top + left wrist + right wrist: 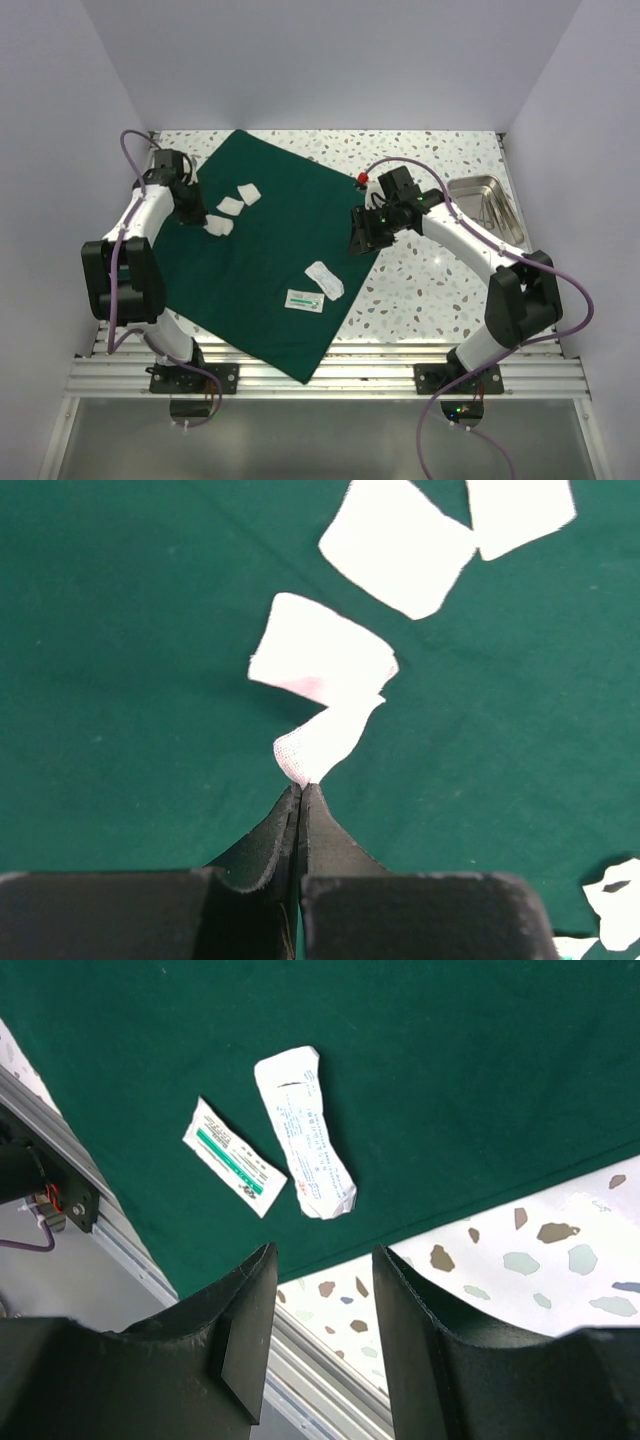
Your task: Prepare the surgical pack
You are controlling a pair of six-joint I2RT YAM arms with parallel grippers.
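Nearest the lens: left pincer (300, 792), clenched tight on the corner of a gauze square (322, 670), black fingers (265, 845) pressed flat together with only the white corner between the tips. Rest of that square just ahead of the tips on the dark green drape (120, 630), one flap curled back toward the grip. Farther ahead and to the right of the tips, two more gauze squares (400, 545), nearly touching each other at the corners but apart from the pinched one, flat on the cloth.

Under both pincers, the drape spread wide as a single sheet over the speckled surface (420, 285), turned like a diamond, near corner hanging past the surface edge over the metal rails (400, 372).

Then the right pincer (322, 1260), released, jaws wide with nothing between them, hovering over the drape's right border at the meeting of green cloth and speckled surface. Ahead of its tips and to the left in the wrist view, white packet (305, 1135) and just beside it green-striped packet (235, 1158), both flat on the cloth. Well off to the right of the right pincer, steel tray (485, 205) on the bare surface, apart from the drape.
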